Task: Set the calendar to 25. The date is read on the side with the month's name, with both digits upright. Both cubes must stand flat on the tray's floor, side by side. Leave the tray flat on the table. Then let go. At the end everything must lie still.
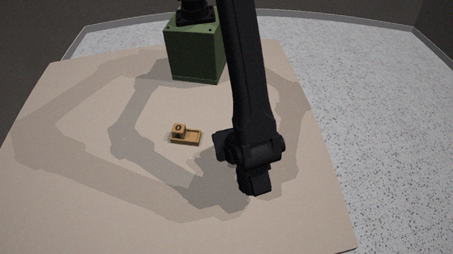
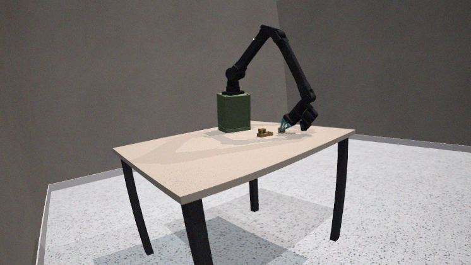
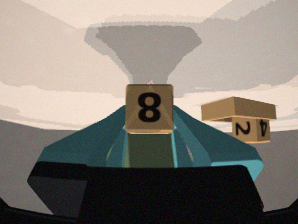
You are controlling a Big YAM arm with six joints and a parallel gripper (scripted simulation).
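My gripper (image 3: 149, 112) is shut on a wooden cube (image 3: 149, 108) whose face toward the wrist camera reads 8. In the exterior view the teal fingers (image 2: 283, 125) hold this cube (image 2: 281, 130) low at the table top, right of the tray. The wooden tray (image 1: 186, 137) lies flat on the table, with the other cube (image 1: 178, 131) standing in its left half, a 0 on top. In the wrist view the tray (image 3: 240, 115) shows to the right, with a 2 on the cube in it. In the top view the arm hides the gripper and the held cube.
The green arm base (image 1: 195, 50) stands behind the tray. The arm's forearm (image 1: 247, 92) hangs over the table right of the tray. The table's right edge (image 2: 342, 133) is near the gripper.
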